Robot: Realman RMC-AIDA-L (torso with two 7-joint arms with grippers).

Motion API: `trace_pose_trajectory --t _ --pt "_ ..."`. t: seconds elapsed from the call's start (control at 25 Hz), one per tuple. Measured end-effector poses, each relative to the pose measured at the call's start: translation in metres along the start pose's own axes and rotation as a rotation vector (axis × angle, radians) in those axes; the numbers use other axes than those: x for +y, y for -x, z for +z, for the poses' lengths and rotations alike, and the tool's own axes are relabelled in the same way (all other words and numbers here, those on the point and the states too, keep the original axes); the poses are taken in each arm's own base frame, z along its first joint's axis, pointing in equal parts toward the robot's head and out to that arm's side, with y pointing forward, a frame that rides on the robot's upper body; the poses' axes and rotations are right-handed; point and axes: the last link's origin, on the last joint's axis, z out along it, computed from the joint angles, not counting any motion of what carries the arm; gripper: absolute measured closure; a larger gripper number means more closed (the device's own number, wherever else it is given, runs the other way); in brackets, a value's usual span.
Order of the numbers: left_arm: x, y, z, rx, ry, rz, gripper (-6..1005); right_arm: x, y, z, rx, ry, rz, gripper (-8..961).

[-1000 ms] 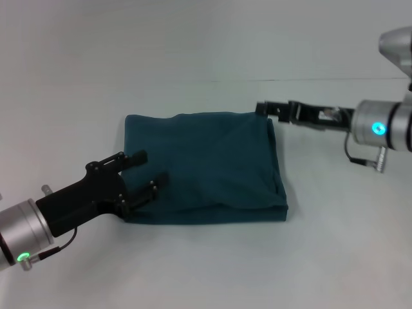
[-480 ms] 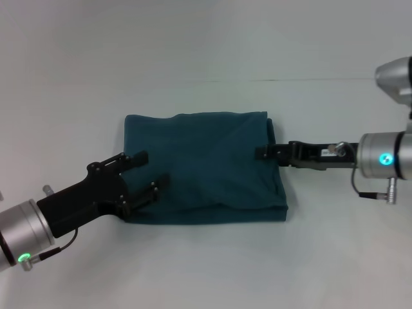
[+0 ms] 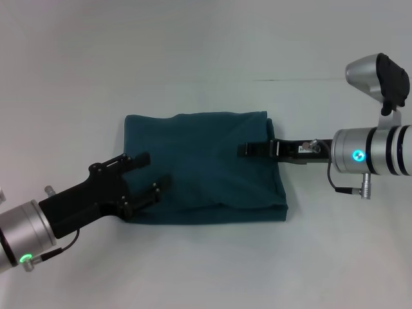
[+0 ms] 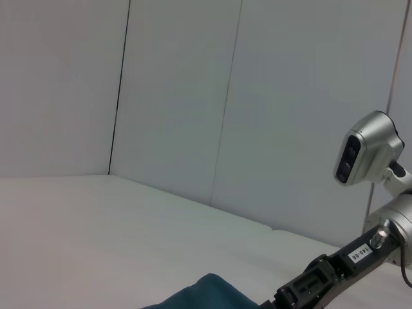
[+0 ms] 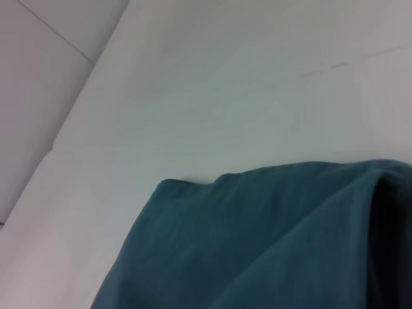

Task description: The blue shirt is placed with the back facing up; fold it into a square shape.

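Lying folded into a rough rectangle on the white tabletop (image 3: 206,270): dark teal-blue soft fabric shirt (image 3: 206,168), plain side up, w/ rumpled diagonal creases across the top layer and thick stacked edges along the near and right sides. Hovering above the shirt's near-left corner: left black two-finger gripper (image 3: 147,172), fingers spread apart w/ the corner area between and under them; one finger over the left edge, the other over the near-left part; not pinching any fabric. Reaching in over the shirt's right edge at mid-height: right slim black gripper (image 3: 243,150), tip over the cloth about a third of the way in from that edge, silver wrist w/ teal light well off to the right, beyond the cloth; cannot tell how far open or whether gripping anything. Showing in left wrist view: a small peak of teal shirt (image 4: 209,293) at the lower edge, w/ the right arm's black gripper body (image 4: 309,286) just beside it. Filling the lower part of the right wrist view: shirt surface (image 5: 257,244) w/ a dark fold at one side.
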Motion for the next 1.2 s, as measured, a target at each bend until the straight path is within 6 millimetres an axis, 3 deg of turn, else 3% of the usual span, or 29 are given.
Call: trace_pose_trajectory --t 0.72,1.2 --pt "0.0010 0.0006 -0.0001 0.002 0.001 -0.008 352 -0.0049 0.0040 -0.0065 -0.013 -0.006 -0.001 254" --pt "0.0005 -0.0014 0.0015 0.009 0.002 -0.008 353 0.0046 0.0062 -0.0025 -0.005 0.020 -0.023 371"
